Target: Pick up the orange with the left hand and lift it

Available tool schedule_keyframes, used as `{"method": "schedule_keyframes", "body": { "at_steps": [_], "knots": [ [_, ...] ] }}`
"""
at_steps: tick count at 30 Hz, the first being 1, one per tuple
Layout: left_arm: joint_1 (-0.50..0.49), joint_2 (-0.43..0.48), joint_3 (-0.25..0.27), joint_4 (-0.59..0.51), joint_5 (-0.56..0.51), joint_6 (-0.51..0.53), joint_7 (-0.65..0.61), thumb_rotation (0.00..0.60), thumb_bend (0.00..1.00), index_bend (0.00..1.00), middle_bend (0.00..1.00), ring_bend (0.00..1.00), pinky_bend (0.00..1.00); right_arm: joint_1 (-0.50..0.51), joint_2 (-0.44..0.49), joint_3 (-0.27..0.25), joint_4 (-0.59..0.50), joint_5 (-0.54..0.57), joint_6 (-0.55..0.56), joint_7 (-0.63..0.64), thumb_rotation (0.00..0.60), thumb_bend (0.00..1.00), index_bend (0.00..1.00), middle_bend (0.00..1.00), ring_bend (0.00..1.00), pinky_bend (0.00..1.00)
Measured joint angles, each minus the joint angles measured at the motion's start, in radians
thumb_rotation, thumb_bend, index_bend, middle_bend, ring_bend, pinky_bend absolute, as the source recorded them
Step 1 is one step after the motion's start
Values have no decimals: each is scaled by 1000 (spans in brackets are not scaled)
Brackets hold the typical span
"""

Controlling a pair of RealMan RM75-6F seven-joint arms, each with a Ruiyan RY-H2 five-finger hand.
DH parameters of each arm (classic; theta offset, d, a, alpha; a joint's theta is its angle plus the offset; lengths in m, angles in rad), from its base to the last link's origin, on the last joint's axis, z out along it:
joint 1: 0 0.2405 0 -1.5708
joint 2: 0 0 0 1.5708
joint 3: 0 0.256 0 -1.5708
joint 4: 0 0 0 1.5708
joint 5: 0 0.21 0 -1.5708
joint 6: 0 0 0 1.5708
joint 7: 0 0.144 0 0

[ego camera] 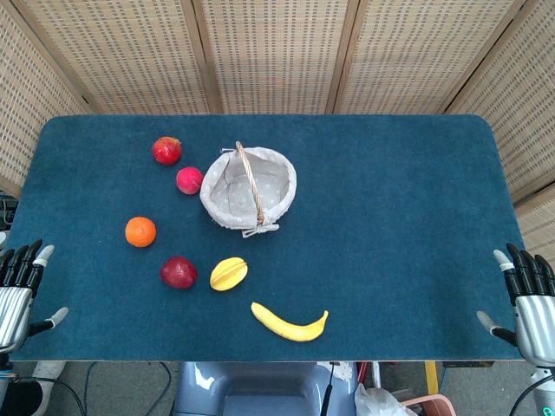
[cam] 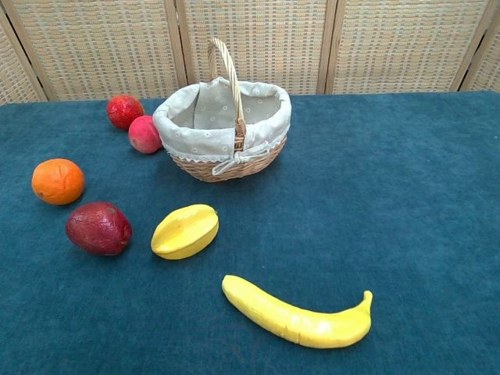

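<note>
The orange [ego camera: 140, 231] lies on the blue table on the left side, also seen in the chest view as the orange [cam: 58, 180] at the far left. My left hand [ego camera: 19, 290] hovers at the table's front left corner, fingers spread and holding nothing, well to the left of and nearer than the orange. At the front right edge my right hand [ego camera: 526, 299] stays open too, far from all the fruit. Neither hand shows in the chest view.
A lined wicker basket [ego camera: 227, 195] with an upright handle stands mid-table. Around the orange lie a dark red fruit [ego camera: 178, 272], a yellow starfruit [ego camera: 229, 274], a banana [ego camera: 290, 324], a pink fruit [ego camera: 189, 180] and a red fruit [ego camera: 166, 150].
</note>
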State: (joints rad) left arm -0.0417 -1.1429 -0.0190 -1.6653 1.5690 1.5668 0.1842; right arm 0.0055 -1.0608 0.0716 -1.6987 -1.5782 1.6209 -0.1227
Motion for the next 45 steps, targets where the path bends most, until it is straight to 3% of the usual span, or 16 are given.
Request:
{"method": "schedule_keyframes", "body": {
  "at_steps": [8, 14, 22, 27, 32, 34, 36, 39, 41, 45],
  "knots": [
    [-7, 8, -3, -1, -19, -26, -4, 600, 0, 0, 0, 0, 0, -1, 5, -5, -9, 5, -11, -5, 600, 0, 40, 0, 0, 0],
    [-104, 20, -47, 49, -72, -186, -88, 600, 0, 0, 0, 0, 0, 6, 14, 6, -12, 26, -24, 15, 600, 0, 41, 0, 0, 0],
    [-335, -68, -102, 342, -141, -548, -269, 600, 0, 0, 0, 0, 0, 26, 11, 26, -15, 87, -70, -9, 600, 0, 41, 0, 0, 0],
    [-451, -189, -113, 533, -142, -654, -379, 600, 0, 0, 0, 0, 0, 33, 4, 32, -13, 110, -85, -23, 600, 0, 41, 0, 0, 0],
    [-528, -270, -107, 632, -122, -719, -470, 600, 0, 0, 0, 0, 10, 38, 2, 39, -7, 127, -95, -19, 600, 0, 41, 0, 0, 0],
    [-553, -296, -100, 661, -113, -741, -504, 600, 0, 4, 0, 0, 56, 38, 3, 40, -5, 128, -94, -16, 600, 0, 41, 0, 0, 0],
    [-569, -319, -92, 692, -106, -755, -520, 600, 0, 75, 35, 11, 177, 38, 3, 40, -3, 129, -94, -13, 600, 0, 41, 0, 0, 0],
    [-588, -356, -86, 737, -104, -766, -528, 600, 8, 304, 203, 140, 346, 39, 3, 40, -2, 130, -96, -11, 600, 0, 41, 0, 0, 0],
    [-594, -370, -85, 754, -106, -768, -528, 600, 27, 409, 293, 224, 398, 40, 4, 40, -3, 130, -97, -9, 600, 0, 41, 0, 0, 0],
    [-605, -405, -84, 797, -116, -772, -520, 600, 94, 502, 387, 319, 473, 40, 4, 40, -3, 129, -95, -6, 600, 0, 40, 0, 0, 0]
  ]
}}
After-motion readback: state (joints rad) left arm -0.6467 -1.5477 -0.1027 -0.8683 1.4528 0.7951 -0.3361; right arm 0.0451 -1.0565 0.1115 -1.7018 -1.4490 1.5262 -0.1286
